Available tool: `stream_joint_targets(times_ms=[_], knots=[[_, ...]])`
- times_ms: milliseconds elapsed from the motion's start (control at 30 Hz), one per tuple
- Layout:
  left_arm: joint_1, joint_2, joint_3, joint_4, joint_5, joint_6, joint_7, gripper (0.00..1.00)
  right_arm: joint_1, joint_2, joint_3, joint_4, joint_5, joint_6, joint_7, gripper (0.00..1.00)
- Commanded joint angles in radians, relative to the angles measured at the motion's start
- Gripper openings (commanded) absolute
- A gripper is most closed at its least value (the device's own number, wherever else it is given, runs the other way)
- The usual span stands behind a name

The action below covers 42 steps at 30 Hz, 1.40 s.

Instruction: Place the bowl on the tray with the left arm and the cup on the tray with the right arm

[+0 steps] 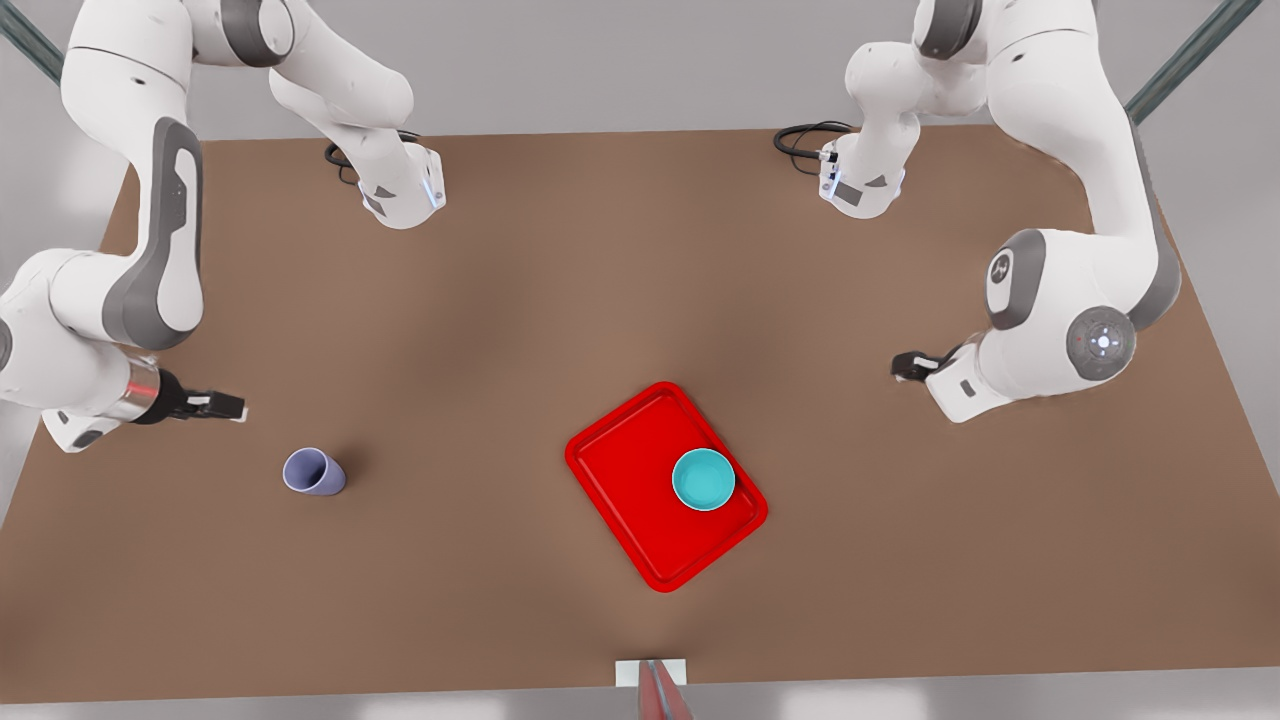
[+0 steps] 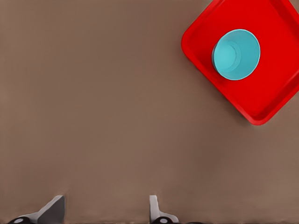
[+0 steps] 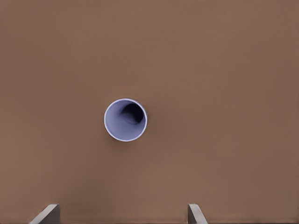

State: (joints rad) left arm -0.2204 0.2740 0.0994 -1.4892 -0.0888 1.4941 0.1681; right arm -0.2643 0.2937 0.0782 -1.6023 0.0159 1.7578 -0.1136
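Observation:
The teal bowl point(image 1: 703, 479) point(image 2: 236, 54) stands upright inside the red tray point(image 1: 625, 475) point(image 2: 280, 88), near the tray corner on the front view's right. The lavender cup point(image 1: 313, 471) point(image 3: 125, 119) stands upright on the bare table at the front view's left, well apart from the tray. My left gripper point(image 1: 905, 366) point(image 2: 106, 212) hangs open over the table at the front view's right, away from the tray, holding nothing. My right gripper point(image 1: 232, 407) point(image 3: 121, 215) is open above the table just beyond the cup, empty.
The brown table point(image 1: 480, 330) carries both arm bases and black cables point(image 1: 805, 138) along its far edge. A small white block with a red piece point(image 1: 652, 680) sits at the near edge. Open tabletop lies between cup and tray.

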Motion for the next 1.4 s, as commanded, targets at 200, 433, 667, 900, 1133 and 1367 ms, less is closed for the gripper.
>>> stream_joint_targets(times_ms=[200, 433, 667, 900, 1133, 1367], knots=[[-0.002, -0.021, 0.036, 0.026, 0.095, -0.069, -0.018, 1.00, -0.038, 0.076, -0.006, -0.120, -0.033, 0.161, -0.020, 1.00], [-0.001, -0.027, 0.063, 0.023, 0.113, -0.067, -0.012, 1.00, -0.004, 0.257, 0.008, -0.125, -0.025, 0.379, -0.017, 1.00], [-0.001, -0.018, 0.151, 0.018, 0.132, -0.066, -0.002, 1.00, -0.015, 0.335, -0.003, -0.123, -0.016, 0.422, -0.018, 1.00], [0.078, -0.018, 0.238, 0.015, 0.054, -0.057, 0.007, 1.00, -0.018, 0.372, -0.005, -0.082, -0.016, 0.437, -0.018, 1.00], [0.088, 0.011, 0.146, 0.081, 0.041, -0.058, 0.212, 1.00, -0.006, 0.314, 0.023, -0.113, -0.014, 0.384, -0.023, 0.69], [0.084, 0.024, -0.007, 0.118, 0.049, -0.064, 0.205, 1.00, -0.007, 0.303, 0.025, -0.111, -0.014, 0.373, -0.029, 0.25]])
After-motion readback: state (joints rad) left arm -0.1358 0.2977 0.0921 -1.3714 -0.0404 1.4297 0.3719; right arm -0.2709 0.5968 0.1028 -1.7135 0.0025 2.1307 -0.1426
